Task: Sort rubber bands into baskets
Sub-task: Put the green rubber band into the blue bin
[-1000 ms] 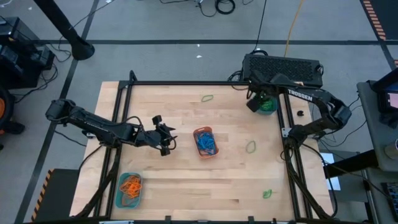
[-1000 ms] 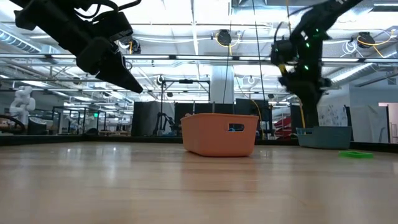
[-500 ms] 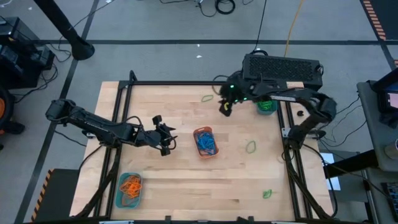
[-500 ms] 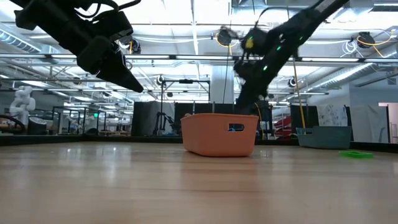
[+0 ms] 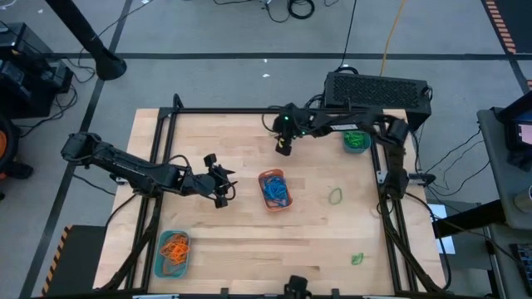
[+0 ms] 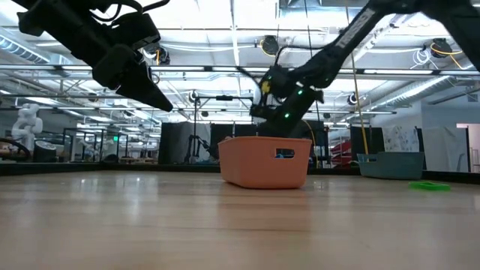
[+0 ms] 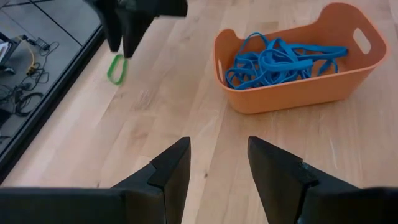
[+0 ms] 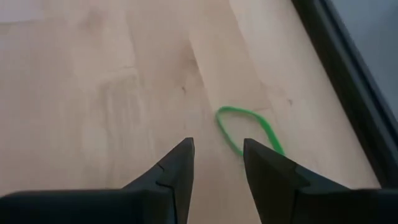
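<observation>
Right gripper above a loose green band near the tabletop's far edge

High view: the right gripper hangs near the wooden tabletop's far edge; the left gripper waits beside the orange plastic basket. Right wrist view: a thin green rubber band loop lies flat just ahead of the parted, empty fingers, its long axis slanting toward the table's black frame rail. Left wrist view: open, empty fingers face the basket of blue rubber bands.

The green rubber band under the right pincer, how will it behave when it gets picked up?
The green rubber band is a thin loop lying flat on the table, so it will probably hang limp and weigh almost nothing. Lying flat, it may slide instead of lifting unless the open right pincer pinches low.
</observation>
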